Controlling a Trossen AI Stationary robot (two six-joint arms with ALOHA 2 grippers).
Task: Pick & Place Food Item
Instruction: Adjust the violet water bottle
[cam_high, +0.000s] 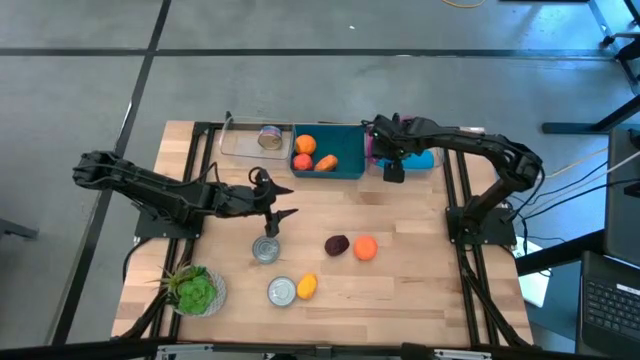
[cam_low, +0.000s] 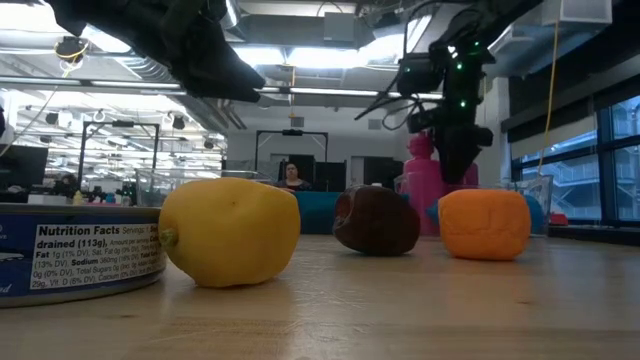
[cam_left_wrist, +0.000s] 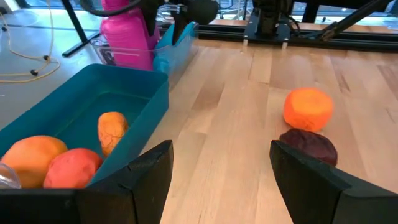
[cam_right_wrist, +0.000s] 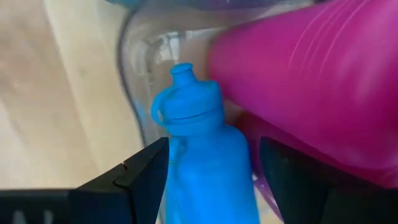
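Note:
On the wooden table lie an orange food item (cam_high: 365, 248), a dark purple one (cam_high: 337, 245) and a yellow one (cam_high: 307, 286). A teal bin (cam_high: 345, 168) at the far side holds three orange and red pieces (cam_left_wrist: 112, 127). My left gripper (cam_high: 280, 205) hovers open above the table near the bin, touching nothing. My right gripper (cam_high: 393, 170) points down, open, over a clear container right of the bin. Its fingers stand on either side of a blue bottle (cam_right_wrist: 205, 143) that lies beside a pink bottle (cam_right_wrist: 298, 74).
Two tins (cam_high: 265, 249) (cam_high: 282, 290) stand on the table's near left part, with a green lettuce (cam_high: 195, 290) at the near left corner. A second clear container (cam_high: 240, 145) with a tin stands left of the bin. A person shows far behind the table (cam_low: 292, 175).

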